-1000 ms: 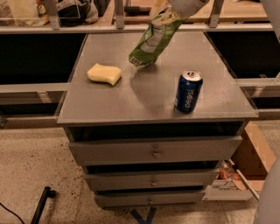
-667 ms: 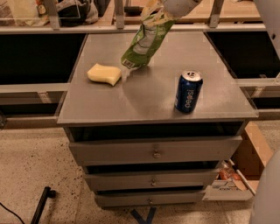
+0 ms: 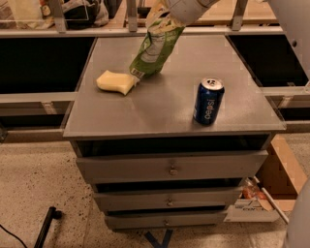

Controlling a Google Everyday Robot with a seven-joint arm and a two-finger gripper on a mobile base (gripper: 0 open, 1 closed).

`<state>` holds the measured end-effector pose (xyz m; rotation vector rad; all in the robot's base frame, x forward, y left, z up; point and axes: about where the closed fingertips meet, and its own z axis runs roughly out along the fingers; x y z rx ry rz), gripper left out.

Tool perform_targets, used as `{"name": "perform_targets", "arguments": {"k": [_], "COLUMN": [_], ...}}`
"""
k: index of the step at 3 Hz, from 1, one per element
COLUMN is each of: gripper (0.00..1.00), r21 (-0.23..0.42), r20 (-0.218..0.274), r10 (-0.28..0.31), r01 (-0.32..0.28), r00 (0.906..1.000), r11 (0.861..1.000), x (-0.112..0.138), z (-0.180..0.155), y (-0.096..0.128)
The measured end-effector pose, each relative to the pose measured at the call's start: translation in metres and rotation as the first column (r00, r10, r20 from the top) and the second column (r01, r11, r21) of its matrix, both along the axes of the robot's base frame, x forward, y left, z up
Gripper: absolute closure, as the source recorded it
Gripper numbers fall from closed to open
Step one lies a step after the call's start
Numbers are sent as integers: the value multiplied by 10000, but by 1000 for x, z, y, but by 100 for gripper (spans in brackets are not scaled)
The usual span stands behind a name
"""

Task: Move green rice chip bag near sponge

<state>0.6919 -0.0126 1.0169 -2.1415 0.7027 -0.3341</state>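
The gripper (image 3: 180, 10), a white 2-finger unit at the top edge of the view, sits above the back of the grey metal cabinet top (image 3: 164, 114). It is clenched on the upper end of the crinkly light-green rice chip bag (image 3: 156, 46). The grasp is a judgement: the bag hangs tilted from it, top end up and to the right, and would not stand that way alone.

The bag's lower end points down-left and meets the cabinet top just beside the right edge of the pale yellow, wavy-edged soft sponge (image 3: 115, 81). Whether bag and sponge actually touch can't be told.

Change vs 1 s ago: the bag was held nearer the middle-back of the top, w/ a clear gap to the sponge. It has since swung left, so the gap is now closed. The sponge has not moved, nor has the blue Pepsi can (image 3: 209, 100), which stands upright well apart to the right, nearer the front edge.

For the task this looks like approx. the last stage: the bag is already near the sponge, but the arm carries it at the top end. What remains, by this reading, is to lay it down and let go w/o nudging the sponge.
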Motion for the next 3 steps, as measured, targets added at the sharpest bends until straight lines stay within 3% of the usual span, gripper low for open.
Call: {"name": "perform_targets", "arguments": {"k": [3], "gripper": [100], "r21": [737], "r20": [68], "r10": [198], "r01": [-202], "r00": [9998], "r11": [9971], "x": [-4], "z": [-11], "y": [15]}}
